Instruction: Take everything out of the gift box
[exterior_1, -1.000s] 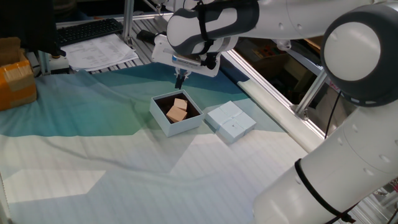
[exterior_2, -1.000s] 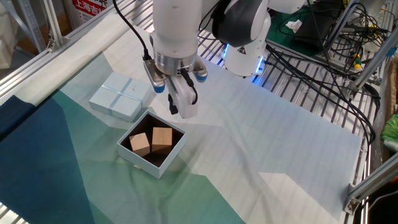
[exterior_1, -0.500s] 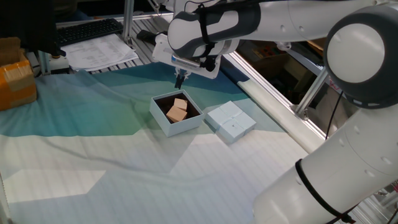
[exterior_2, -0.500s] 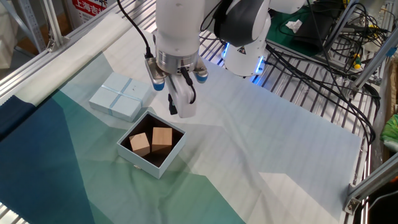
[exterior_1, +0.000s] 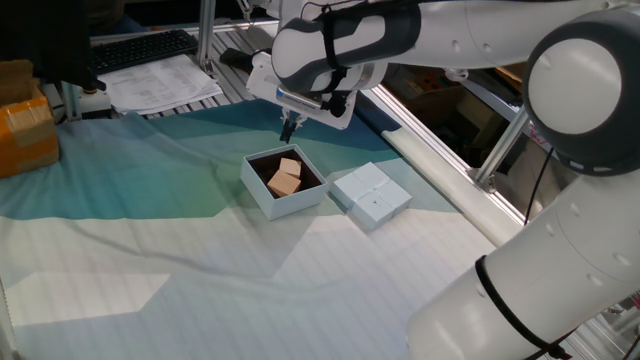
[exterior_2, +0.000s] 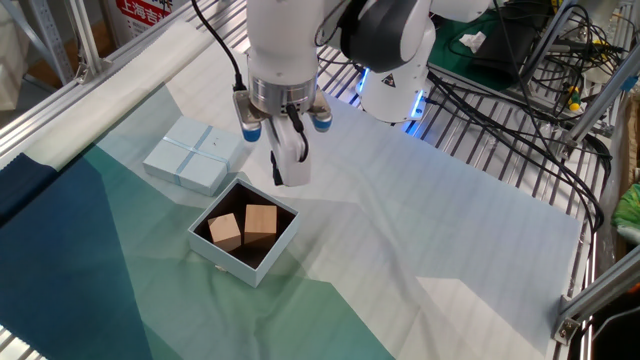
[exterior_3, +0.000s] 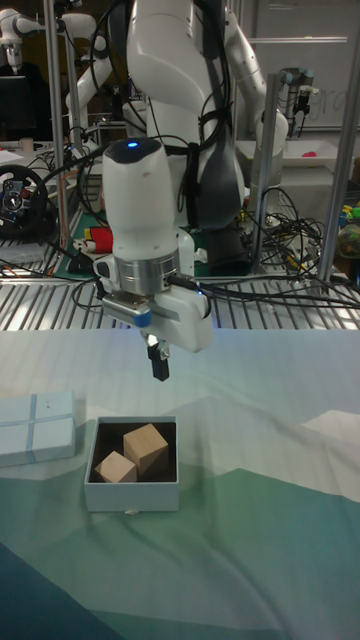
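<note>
The gift box (exterior_1: 291, 205) (exterior_2: 226, 266) (exterior_3: 132, 497) lies open on the teal and white cloth, showing its dark inside. Two tan wooden cubes sit in it side by side: one cube (exterior_1: 290, 166) (exterior_2: 261, 220) (exterior_3: 146, 447) and a second cube (exterior_1: 283, 184) (exterior_2: 225, 231) (exterior_3: 116, 468). My gripper (exterior_1: 288, 129) (exterior_2: 284, 179) (exterior_3: 159, 369) hangs pointing down, a little above the box's far edge. Its fingers are shut together with nothing between them, and they touch neither the box nor the cubes.
The flat pale-blue lid (exterior_1: 371, 195) (exterior_2: 195, 155) (exterior_3: 37, 427) lies right beside the box. An orange-brown carton (exterior_1: 25, 125) sits at the far left, with a keyboard (exterior_1: 145, 48) and papers (exterior_1: 160, 82) behind. Metal frame rails and cables border the table.
The gripper still hangs above the box, still shut. The box, cubes and lid have not moved.
</note>
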